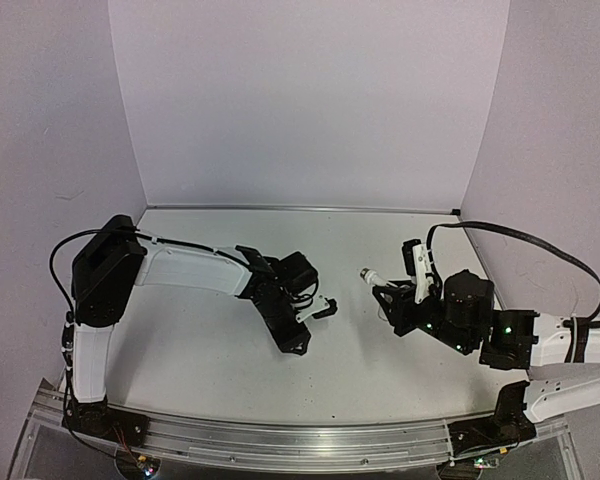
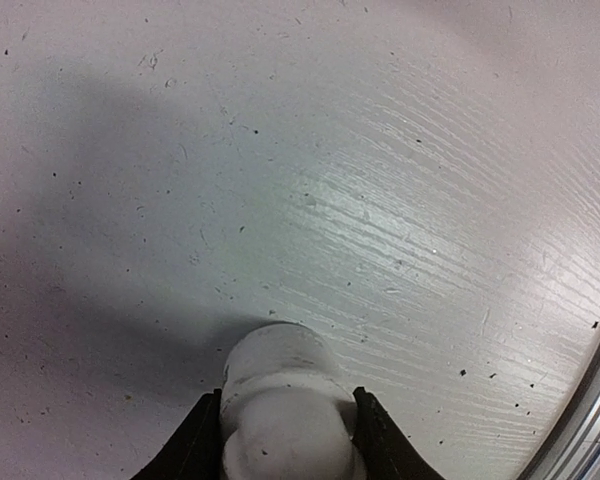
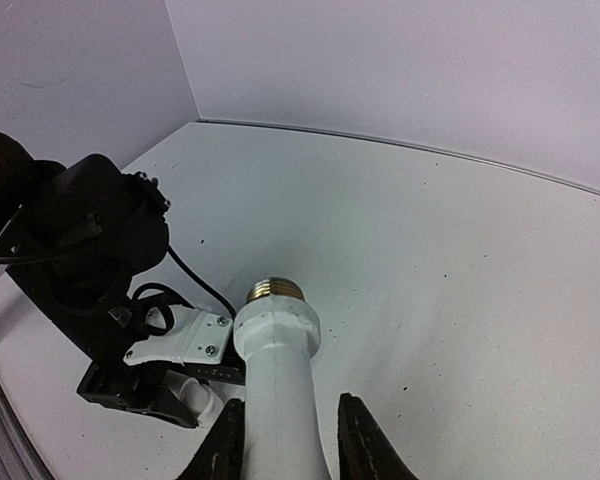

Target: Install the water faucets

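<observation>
My right gripper (image 1: 387, 296) is shut on the white tap (image 1: 371, 277) and holds it above the table, its threaded metal end pointing left towards the left arm. In the right wrist view the tap (image 3: 276, 365) stands up between my fingers (image 3: 225, 445), threaded end on top; its knob is hidden. My left gripper (image 1: 296, 340) is shut on the small white elbow fitting (image 2: 280, 395) and holds it low over the table. The fitting also shows in the right wrist view (image 3: 195, 398), under the left gripper's white bracket. The two parts are apart.
The white table (image 1: 210, 350) has purple walls behind and at both sides. A metal rail (image 1: 310, 437) runs along the near edge and shows in the left wrist view (image 2: 590, 420). A black cable (image 1: 525, 240) loops from the right arm.
</observation>
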Robot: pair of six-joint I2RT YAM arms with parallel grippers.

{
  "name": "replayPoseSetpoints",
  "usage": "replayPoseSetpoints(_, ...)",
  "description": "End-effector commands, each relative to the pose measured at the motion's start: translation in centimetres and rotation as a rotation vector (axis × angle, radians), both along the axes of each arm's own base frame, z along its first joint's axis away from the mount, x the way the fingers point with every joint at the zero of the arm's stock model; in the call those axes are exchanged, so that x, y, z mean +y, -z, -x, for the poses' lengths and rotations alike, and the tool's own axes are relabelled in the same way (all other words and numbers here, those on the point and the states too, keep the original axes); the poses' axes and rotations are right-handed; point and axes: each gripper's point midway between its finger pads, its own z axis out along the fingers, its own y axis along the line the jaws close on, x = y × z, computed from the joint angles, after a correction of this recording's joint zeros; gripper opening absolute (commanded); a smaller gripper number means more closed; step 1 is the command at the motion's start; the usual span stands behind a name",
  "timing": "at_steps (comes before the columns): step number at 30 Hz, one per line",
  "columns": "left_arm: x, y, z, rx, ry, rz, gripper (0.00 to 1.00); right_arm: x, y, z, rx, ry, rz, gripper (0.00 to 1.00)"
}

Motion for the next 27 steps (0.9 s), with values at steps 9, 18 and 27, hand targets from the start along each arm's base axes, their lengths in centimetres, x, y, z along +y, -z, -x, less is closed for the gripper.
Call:
replayPoseSetpoints(9, -1.9, -8.3, -1.2, -0.076, -0.088, 0.183, 0.18, 2.1, -0.6, -0.7, -0.026, -0.045, 0.084, 0.0)
replayPoseSetpoints(18, 1.9, -15.7, -0.8, -0.012, -0.286, 0.414, 0.04, 3.6, 0.6, -2.0, -0.033, -0.053, 0.237, 0.0)
replayPoseSetpoints(27, 5.8, -28.1, 1.0, 0.298, -0.373, 0.95, 0.0, 5.8, -2.5, -1.1, -0.139, -0.201, 0.242, 0.0)
